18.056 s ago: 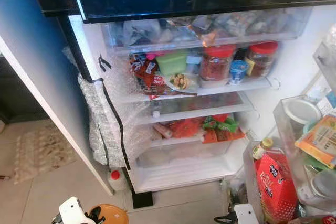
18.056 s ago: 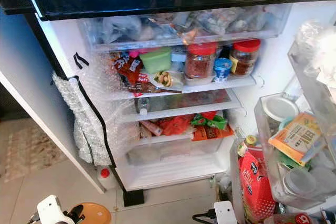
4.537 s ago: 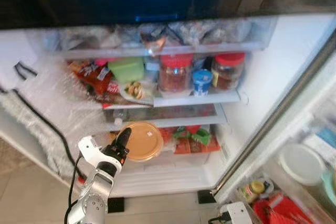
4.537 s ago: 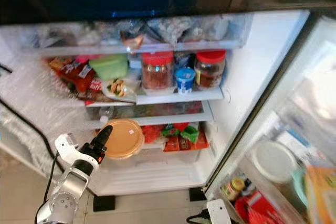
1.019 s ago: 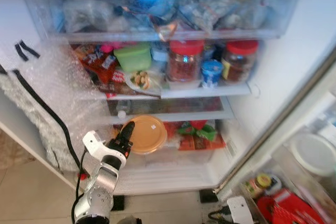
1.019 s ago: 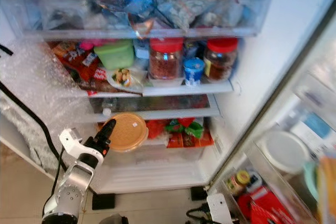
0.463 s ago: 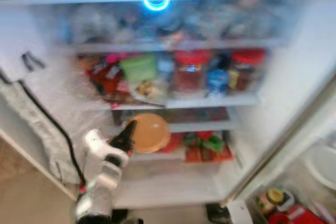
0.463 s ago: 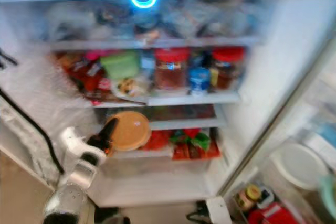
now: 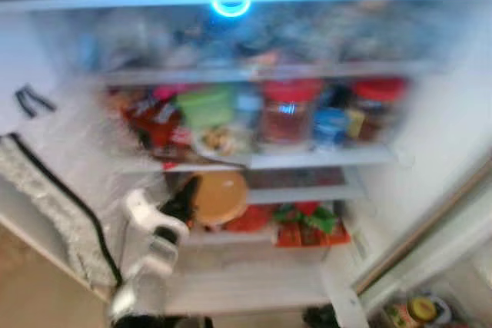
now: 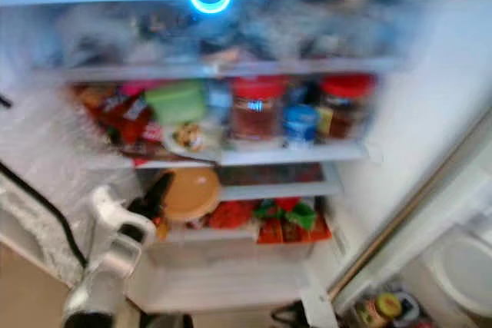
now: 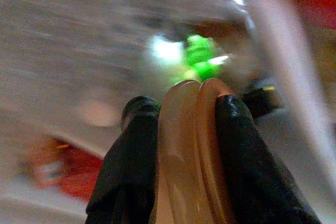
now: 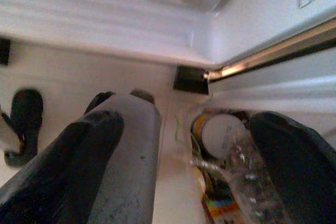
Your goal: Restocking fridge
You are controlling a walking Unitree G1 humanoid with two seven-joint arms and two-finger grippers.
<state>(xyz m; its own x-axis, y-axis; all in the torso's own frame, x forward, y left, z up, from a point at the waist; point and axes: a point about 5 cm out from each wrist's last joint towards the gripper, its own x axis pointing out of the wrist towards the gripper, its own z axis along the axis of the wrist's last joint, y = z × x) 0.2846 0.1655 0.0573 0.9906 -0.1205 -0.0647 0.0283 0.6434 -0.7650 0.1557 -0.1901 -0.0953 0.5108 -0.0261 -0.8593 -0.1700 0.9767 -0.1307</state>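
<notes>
**Orange container at the fridge shelf**

Our left gripper (image 9: 187, 199) pinches the orange lidded container (image 9: 219, 199) edge-on, holding it at the fridge's (image 9: 430, 128) lower shelf, beside what look like red packets (image 9: 250, 220). Our right gripper's (image 12: 184, 156) fingers (image 12: 79, 150) are spread, low near the floor.

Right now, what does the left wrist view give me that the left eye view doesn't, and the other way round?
Left wrist view: the grip up close, with both black fingers pressed on either side of the orange container, seen edge-on with its lid seam.
Left eye view: the placement, though blurred. The container is held in front of the fridge's lower shelves, beneath the shelf with the red-lidded jars and the green tub.
Both: the left gripper shut on that container.
</notes>
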